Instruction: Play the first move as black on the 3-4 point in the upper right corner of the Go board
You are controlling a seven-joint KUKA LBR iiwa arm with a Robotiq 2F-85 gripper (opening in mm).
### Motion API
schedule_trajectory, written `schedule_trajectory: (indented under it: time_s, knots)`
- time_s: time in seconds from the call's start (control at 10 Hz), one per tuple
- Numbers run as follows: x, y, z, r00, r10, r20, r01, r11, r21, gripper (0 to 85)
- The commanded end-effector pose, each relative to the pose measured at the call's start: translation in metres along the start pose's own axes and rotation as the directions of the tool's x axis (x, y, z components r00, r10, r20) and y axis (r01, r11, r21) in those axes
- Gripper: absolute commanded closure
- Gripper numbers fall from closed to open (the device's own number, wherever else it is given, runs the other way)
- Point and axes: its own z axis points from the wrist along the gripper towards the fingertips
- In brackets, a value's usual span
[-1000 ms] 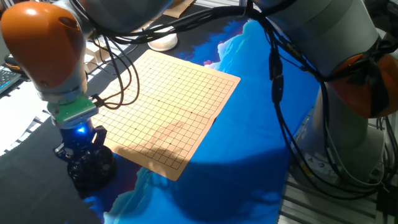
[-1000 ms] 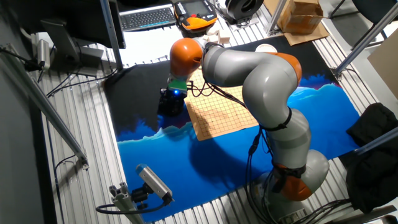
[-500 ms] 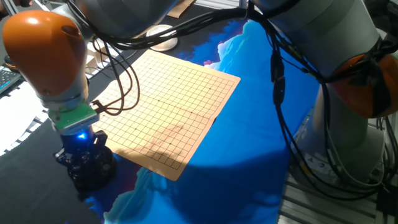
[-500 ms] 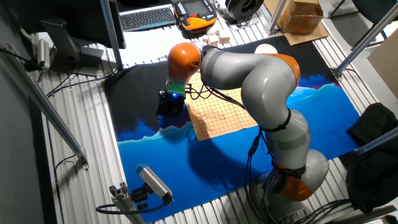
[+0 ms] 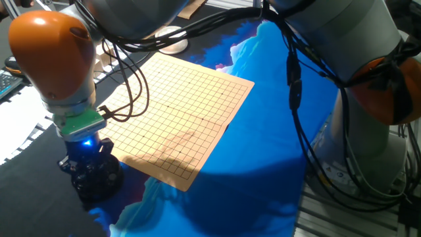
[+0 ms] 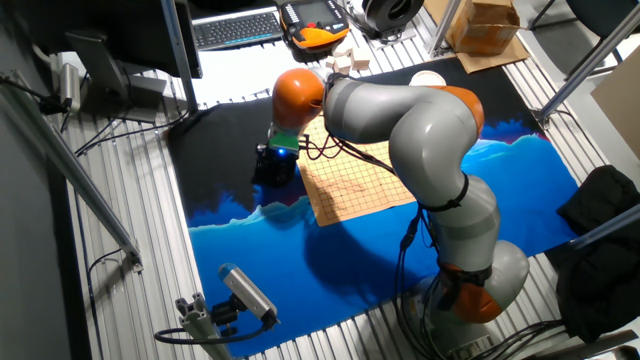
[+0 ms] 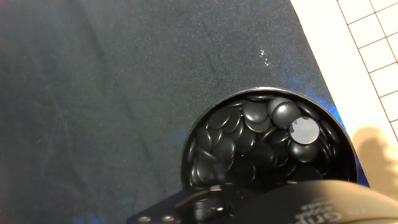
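Observation:
The Go board (image 5: 177, 108) is a tan gridded sheet lying on the blue cloth, and no stones sit on it. At its near-left corner stands a round black bowl (image 7: 268, 144) filled with several glossy black stones (image 7: 256, 115). My gripper (image 5: 87, 164) hangs straight down into that bowl (image 5: 99, 183). In the hand view only the hand's dark body (image 7: 292, 205) shows at the bottom edge, covering the fingertips. I cannot tell whether a black stone is between the fingers. From the other fixed view the gripper (image 6: 274, 166) sits just left of the board (image 6: 355, 182).
Blue cloth (image 5: 263, 164) covers the table right of the board, and dark cloth (image 7: 112, 81) lies left of the bowl. A pale round bowl (image 5: 172, 43) sits beyond the board's far edge. Cables hang from the arm over the board. A cardboard box (image 6: 485, 25) stands at the back.
The arm's orange joint has shifted slightly to the right and down. The hand stays over the bowl of stones.

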Motion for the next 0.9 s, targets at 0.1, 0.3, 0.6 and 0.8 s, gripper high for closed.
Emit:
schedule_trajectory:
  time_s: [0.1, 0.3, 0.6, 0.8]
  knots:
    - [-0.0008, 0.0003, 0.0016, 1.0, 0.001, 0.005, -0.001, 1.0, -0.001, 68.0]
    - [-0.0025, -0.0009, 0.003, 1.0, 0.002, 0.011, -0.002, 1.0, -0.001, 68.0]
    - [-0.0033, -0.0012, 0.0026, 1.0, 0.003, 0.007, -0.003, 1.0, -0.012, 68.0]
    - [-0.003, -0.0012, 0.0016, 1.0, 0.014, 0.002, -0.014, 1.0, -0.012, 51.0]
